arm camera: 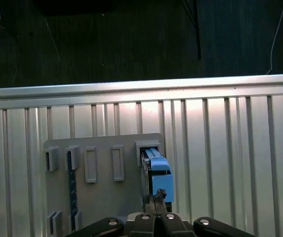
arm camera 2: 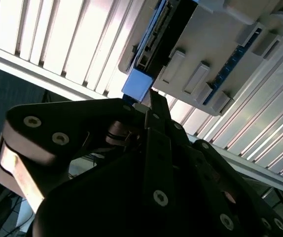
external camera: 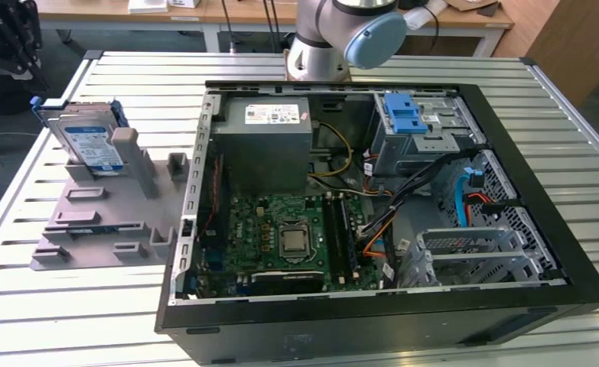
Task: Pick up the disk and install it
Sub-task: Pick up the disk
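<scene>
Showed the disk (external camera: 87,145) standing on edge in a slot of the grey plate (external camera: 85,222), label facing outward, with blue rails along its sides. Placed plate and disk at the exterior view's left on the slatted table (external camera: 34,306), just beside the open case (external camera: 381,315) and outside it. Revealed inside the case a power supply (external camera: 268,126) toward the arm's base, a green board (external camera: 289,229) nearer the camera, and a blue-latched bay (external camera: 411,122) toward the exterior view's right. Set the arm (external camera: 325,34) behind the case, rising out of the picture. Caught the gripper (arm camera: 156,198) in both wrist views, above the table and pointed down at the plate, tips near the disk's blue end (arm camera: 157,173). Rendered the same blue end (arm camera 2: 136,84) in the second wrist view, just beyond the gripper (arm camera 2: 151,101). Appeared to have its fingers (arm camera 2: 157,111) drawn together, and gripped nothing. Kept the disk seated in the plate, not yet lifted.
</scene>
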### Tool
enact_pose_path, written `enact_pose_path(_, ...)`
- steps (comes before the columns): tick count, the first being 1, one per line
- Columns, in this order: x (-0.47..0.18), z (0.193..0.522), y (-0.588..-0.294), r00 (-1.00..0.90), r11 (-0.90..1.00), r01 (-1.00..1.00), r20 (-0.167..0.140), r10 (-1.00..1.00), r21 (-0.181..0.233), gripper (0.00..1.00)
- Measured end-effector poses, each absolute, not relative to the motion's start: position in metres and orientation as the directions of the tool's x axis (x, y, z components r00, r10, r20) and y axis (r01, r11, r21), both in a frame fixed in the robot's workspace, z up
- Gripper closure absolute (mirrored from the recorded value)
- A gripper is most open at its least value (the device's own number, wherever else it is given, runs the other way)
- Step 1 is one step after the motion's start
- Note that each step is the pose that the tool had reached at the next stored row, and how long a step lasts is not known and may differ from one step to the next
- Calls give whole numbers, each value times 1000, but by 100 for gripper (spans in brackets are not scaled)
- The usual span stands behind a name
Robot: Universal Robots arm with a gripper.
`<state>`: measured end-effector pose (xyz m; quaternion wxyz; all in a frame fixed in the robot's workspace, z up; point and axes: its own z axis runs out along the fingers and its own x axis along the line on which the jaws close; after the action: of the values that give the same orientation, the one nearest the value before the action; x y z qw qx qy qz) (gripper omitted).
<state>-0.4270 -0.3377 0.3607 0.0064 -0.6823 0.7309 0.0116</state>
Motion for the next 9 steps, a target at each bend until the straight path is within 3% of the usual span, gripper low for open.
enact_pose_path(9,-427,361,-338,-69,69,-998,-25,-997,8,89)
